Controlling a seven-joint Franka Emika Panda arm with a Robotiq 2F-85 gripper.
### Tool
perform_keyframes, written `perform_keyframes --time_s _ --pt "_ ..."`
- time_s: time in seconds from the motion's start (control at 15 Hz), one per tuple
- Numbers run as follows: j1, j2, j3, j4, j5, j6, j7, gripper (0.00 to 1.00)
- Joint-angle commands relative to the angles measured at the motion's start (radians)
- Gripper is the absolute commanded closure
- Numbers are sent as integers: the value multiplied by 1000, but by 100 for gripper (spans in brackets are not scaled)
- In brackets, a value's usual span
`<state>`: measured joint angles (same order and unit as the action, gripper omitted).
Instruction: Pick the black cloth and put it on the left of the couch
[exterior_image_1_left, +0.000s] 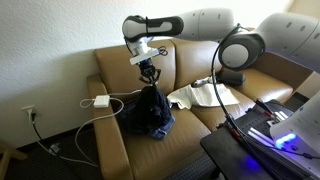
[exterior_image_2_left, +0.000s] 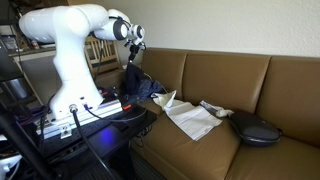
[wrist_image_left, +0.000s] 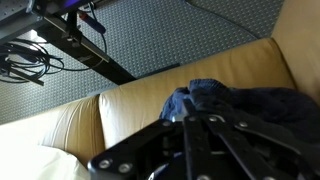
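The black cloth (exterior_image_1_left: 148, 112), dark with a bluish sheen, hangs in a bunch from my gripper (exterior_image_1_left: 150, 73) over the left seat cushion of the tan leather couch (exterior_image_1_left: 110, 135). Its lower folds rest on the cushion. In an exterior view the cloth (exterior_image_2_left: 137, 86) hangs below the gripper (exterior_image_2_left: 133, 58) at the couch's end near the robot base. In the wrist view the shut fingers (wrist_image_left: 190, 135) fill the lower part, with the cloth (wrist_image_left: 235, 100) bunched just beyond them on the couch seat (wrist_image_left: 120, 110).
A white cloth (exterior_image_1_left: 205, 95) (exterior_image_2_left: 190, 118) lies on the middle cushion. A black rounded object (exterior_image_2_left: 255, 128) lies further along the seat. A white adapter with cables (exterior_image_1_left: 101, 101) lies beside the cloth. The robot's table with cables and a blue light (exterior_image_1_left: 270, 135) stands before the couch.
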<state>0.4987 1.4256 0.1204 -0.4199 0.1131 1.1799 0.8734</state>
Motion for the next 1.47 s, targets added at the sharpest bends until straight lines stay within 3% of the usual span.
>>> perform_keyframes --time_s 0.0,0.07,0.6,0.67,0.8,1.13,1.2,1.4 --pt "18 114 -51 105 -55 71 -23 100" --pt "19 56 -69 -20 -71 176 -32 100" --pt "45 77 -134 -70 -161 711 40 100" --pt "45 77 -150 -67 -180 695 44 74" --pt "28 78 -186 -43 -210 577 85 67" --pt "-69 70 -273 69 -283 199 90 32" --pt "-86 4 -298 -12 -291 170 95 24" --pt "-184 -76 -291 -6 -259 -35 1 4"
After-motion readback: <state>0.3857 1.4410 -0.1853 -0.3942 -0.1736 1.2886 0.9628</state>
